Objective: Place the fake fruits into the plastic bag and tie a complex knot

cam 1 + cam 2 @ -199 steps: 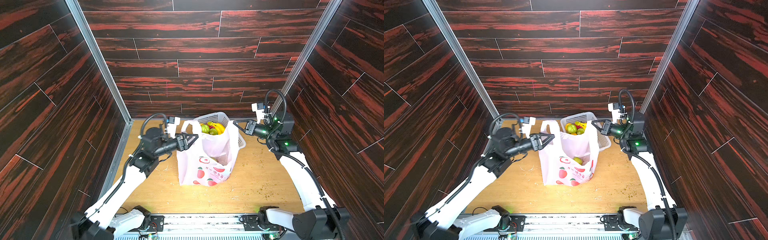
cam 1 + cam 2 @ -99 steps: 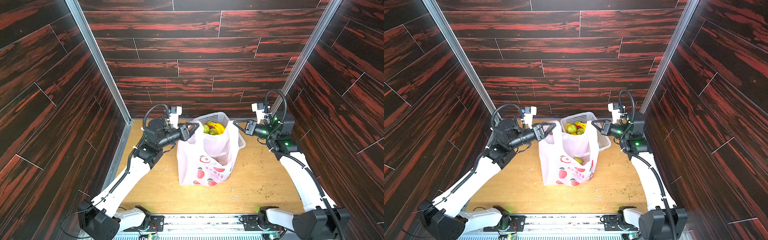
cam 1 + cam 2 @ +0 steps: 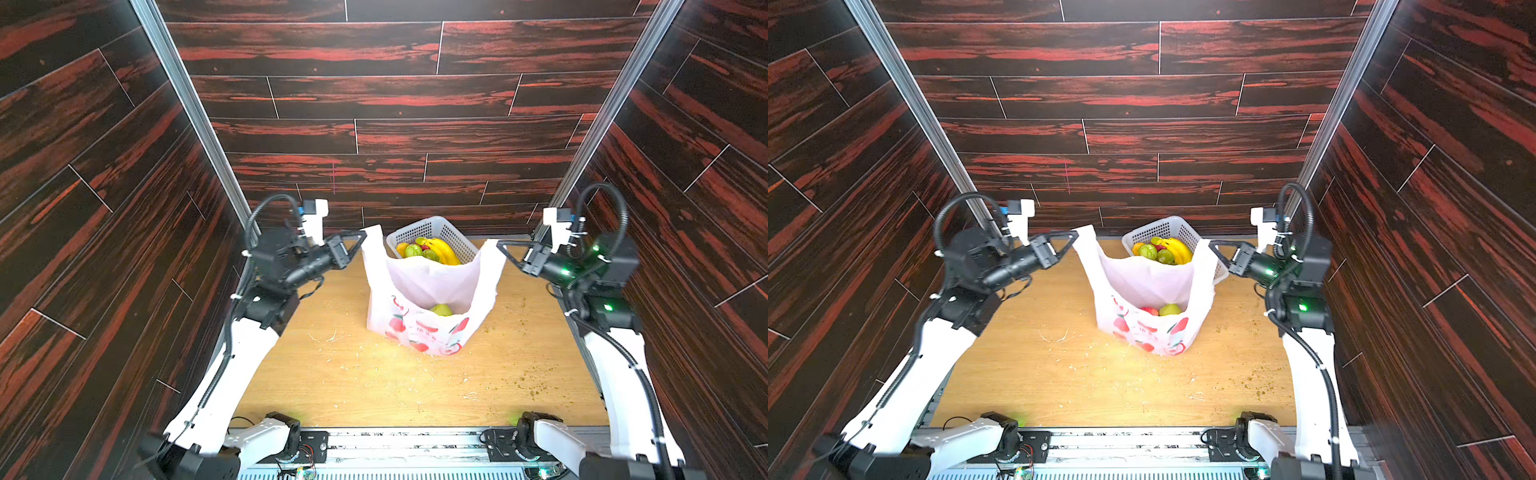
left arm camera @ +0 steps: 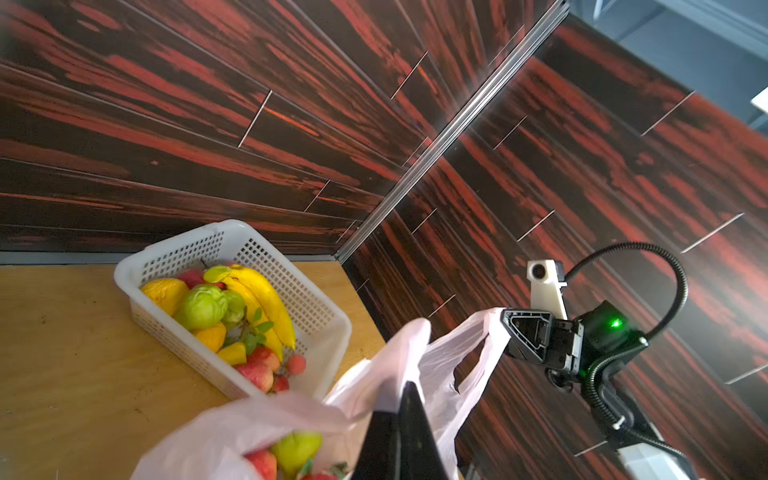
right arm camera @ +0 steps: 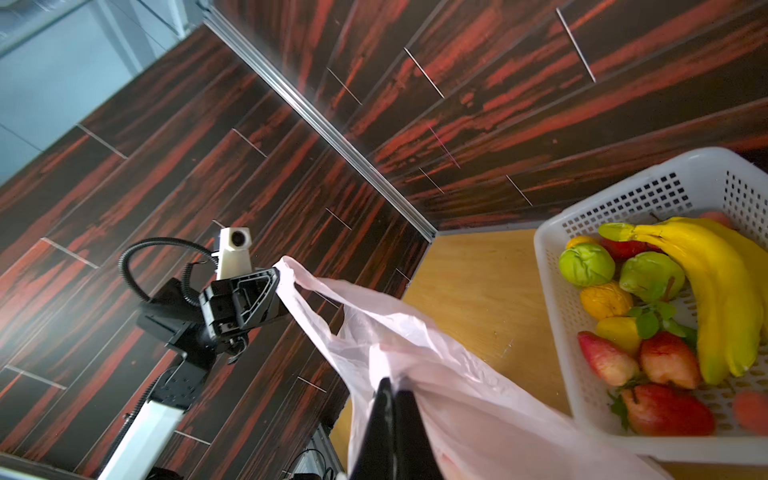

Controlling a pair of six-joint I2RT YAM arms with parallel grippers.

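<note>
Pink bag [image 3: 432, 286] held open mid worktop [image 3: 374, 386], fruits [image 3: 441, 309] inside. Left gripper [image 3: 362, 237] clamped on one strap [image 3: 374, 251], right gripper [image 3: 500, 245] on the other. Basket [image 3: 432, 227] of fruits behind, at back edge.

Upright plastic bag [image 3: 432, 282], left pincer [image 3: 363, 236] and right pincer [image 3: 500, 245] clamped on its handles, basket [image 3: 415, 232] behind

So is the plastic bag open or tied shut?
Open. The left gripper and right gripper hold the plastic bag wide by its handles; green fruit shows inside.
</note>
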